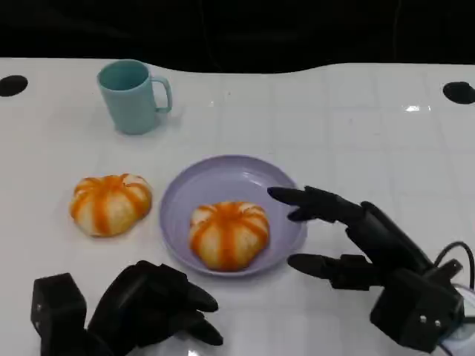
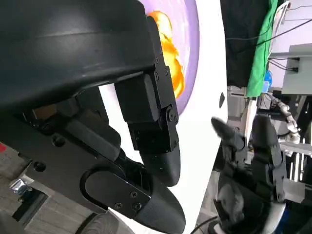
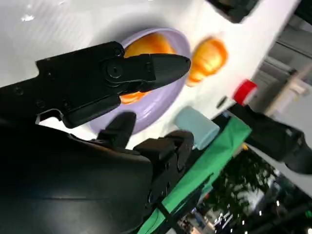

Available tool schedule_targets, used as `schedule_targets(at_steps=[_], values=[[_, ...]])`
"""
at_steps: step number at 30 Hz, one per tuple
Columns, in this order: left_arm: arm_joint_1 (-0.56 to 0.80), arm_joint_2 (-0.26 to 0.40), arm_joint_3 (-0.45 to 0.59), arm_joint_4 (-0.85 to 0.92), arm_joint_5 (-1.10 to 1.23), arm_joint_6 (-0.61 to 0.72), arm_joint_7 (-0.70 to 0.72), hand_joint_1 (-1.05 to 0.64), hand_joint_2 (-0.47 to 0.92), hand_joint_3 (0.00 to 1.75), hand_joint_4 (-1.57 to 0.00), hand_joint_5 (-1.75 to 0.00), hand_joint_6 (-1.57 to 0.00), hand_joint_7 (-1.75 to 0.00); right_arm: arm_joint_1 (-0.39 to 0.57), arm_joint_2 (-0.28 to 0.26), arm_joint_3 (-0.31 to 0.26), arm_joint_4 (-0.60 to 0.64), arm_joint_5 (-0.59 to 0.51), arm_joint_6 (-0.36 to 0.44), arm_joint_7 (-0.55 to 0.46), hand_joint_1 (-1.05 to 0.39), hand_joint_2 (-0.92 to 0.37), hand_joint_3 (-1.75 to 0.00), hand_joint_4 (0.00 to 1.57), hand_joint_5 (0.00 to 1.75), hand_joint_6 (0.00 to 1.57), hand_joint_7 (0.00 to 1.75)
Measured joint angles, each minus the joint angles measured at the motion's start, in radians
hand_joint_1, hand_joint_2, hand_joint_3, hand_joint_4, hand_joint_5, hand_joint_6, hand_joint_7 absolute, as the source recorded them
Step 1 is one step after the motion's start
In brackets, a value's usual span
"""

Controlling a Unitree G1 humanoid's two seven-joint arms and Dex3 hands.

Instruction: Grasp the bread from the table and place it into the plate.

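Note:
One orange-striped bread [image 1: 110, 204] lies on the white table, left of the lavender plate [image 1: 185, 194]. A second bread [image 1: 228, 233] sits inside the plate, toward its near side. My right hand [image 1: 349, 237] hovers at the plate's right rim with fingers spread and nothing in it. My left hand [image 1: 156, 304] rests low on the near side of the plate, fingers loosely bent, holding nothing. The right wrist view has my right hand [image 3: 122, 78] over the plate [image 3: 161, 97], with the bread in it [image 3: 146, 46] and the table bread [image 3: 209, 58] beyond. The left wrist view shows my left hand [image 2: 146, 161], the plate [image 2: 192, 58] and its bread [image 2: 168, 53].
A teal mug [image 1: 133, 96] stands at the back left, handle to the right. Black round holes [image 1: 11, 85] [image 1: 459, 92] mark the table's far corners. The table's far edge meets darkness behind.

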Motion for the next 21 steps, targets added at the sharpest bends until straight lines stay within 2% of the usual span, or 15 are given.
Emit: schedule_targets(at_steps=[2,5,9,14,21], values=[[-0.001,-0.001,-0.001,0.0,0.005,-0.003,0.001,-1.05,0.77,0.01,-1.57,-0.21,-1.55,0.0,0.035,0.009,-0.017,-0.023,0.05,-0.013,0.008,-0.52,-0.92,-0.27,0.72,1.73,0.38,1.25],[0.0,-0.001,-0.002,0.001,0.009,-0.006,0.002,-1.05,0.77,0.0,-1.57,-0.21,-1.55,0.0,0.078,0.01,-0.038,-0.047,0.102,-0.033,0.019,-0.54,-0.92,-0.32,0.61,1.74,0.34,1.52],[-0.001,-0.001,-0.002,0.001,0.009,-0.005,0.002,-1.05,0.77,0.0,-1.57,-0.21,-1.56,0.0,0.138,0.006,-0.07,-0.077,0.141,-0.046,0.035,-0.51,-0.92,-0.29,0.56,1.75,0.39,1.67],[-0.001,0.0,-0.001,0.0,0.009,-0.004,0.002,-1.05,0.76,0.0,-1.57,-0.22,-1.56,-0.01,0.23,-0.004,-0.105,-0.175,0.216,0.003,0.086,-0.49,-0.92,-0.25,0.57,1.75,0.41,1.74],[-0.001,0.0,0.001,0.002,0.008,-0.003,0.002,-1.04,0.76,0.0,-1.57,-0.2,-1.55,0.0,0.346,-0.023,-0.141,-0.311,0.271,0.112,0.125,-0.46,-0.92,-0.22,0.66,1.75,0.48,1.7]])
